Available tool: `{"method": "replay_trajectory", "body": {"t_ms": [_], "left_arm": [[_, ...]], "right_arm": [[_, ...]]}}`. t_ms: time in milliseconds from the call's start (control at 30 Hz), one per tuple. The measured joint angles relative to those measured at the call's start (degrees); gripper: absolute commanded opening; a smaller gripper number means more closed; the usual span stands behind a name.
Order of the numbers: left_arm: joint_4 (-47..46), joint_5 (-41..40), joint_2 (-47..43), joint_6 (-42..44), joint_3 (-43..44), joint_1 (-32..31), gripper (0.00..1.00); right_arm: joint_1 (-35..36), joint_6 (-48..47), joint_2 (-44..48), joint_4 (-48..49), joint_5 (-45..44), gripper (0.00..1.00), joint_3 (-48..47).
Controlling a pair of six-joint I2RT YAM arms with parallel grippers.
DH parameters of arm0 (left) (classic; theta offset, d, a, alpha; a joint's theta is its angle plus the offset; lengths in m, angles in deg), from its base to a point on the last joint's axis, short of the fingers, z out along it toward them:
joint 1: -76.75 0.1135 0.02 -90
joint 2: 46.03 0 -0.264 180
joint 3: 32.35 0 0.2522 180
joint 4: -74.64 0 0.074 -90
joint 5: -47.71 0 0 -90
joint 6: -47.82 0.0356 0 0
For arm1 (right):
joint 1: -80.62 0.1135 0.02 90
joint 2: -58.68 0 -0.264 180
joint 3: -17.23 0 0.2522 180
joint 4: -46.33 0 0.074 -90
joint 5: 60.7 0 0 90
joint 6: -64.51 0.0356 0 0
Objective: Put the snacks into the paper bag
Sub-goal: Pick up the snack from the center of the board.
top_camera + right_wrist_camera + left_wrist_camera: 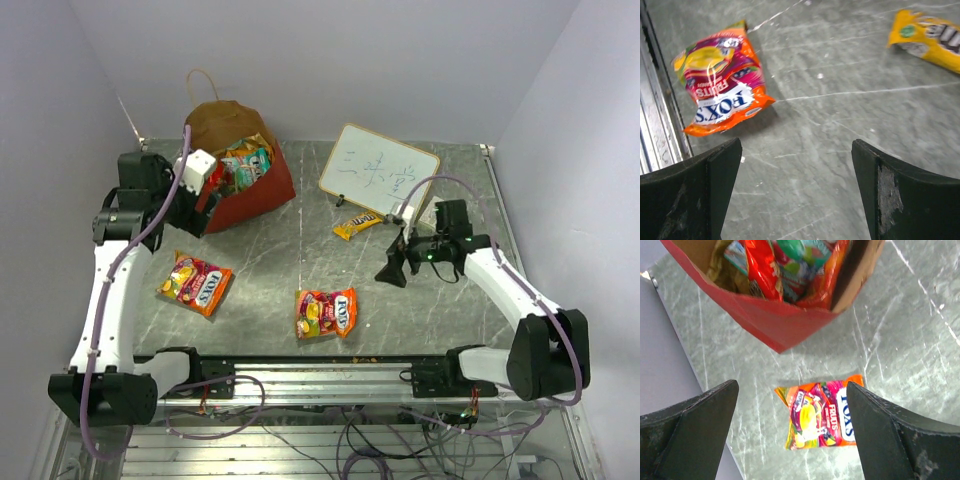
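Observation:
The red paper bag (262, 190) stands at the back left, leaning, with several snack packets (245, 163) inside; it also shows in the left wrist view (775, 320). An orange Fox's fruits packet (195, 283) lies front left, seen below my open left gripper (792, 432) as the packet (817, 412). A second Fox's packet (326, 312) lies front centre, also in the right wrist view (720, 82). A yellow candy pack (357, 225) lies mid table and shows in the right wrist view (930, 37). My left gripper (210, 205) hovers by the bag. My right gripper (392, 268) is open and empty above the table.
A whiteboard with writing (378, 172) leans at the back right, with a small white box (403, 212) by it. Grey walls close in on both sides. A metal rail (320, 365) runs along the table's near edge.

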Motion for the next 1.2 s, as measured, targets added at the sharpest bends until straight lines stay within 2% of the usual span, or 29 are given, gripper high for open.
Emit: {"method": "replay_trajectory", "body": {"t_ms": [200,533,900,1200], "left_arm": [[-1.38,-1.42,-4.87,-0.96,-7.26,0.0,0.99],[-4.55,-1.33,-9.38,-1.86,-13.14,0.0,0.99],[-4.87,3.41,-11.06,-2.05,-14.49,0.81,1.0],[-4.96,5.77,-11.06,-2.32,-14.49,1.25,1.0]], "right_arm": [[10.4,-0.5,-2.14,-1.29,-5.14,0.91,0.0],[18.36,0.66,-11.21,-1.2,-10.05,0.88,-4.17],[18.75,-2.84,-15.85,6.58,-24.55,0.9,-14.23],[16.5,-9.03,-27.02,10.49,-34.29,0.87,-22.67]]}}
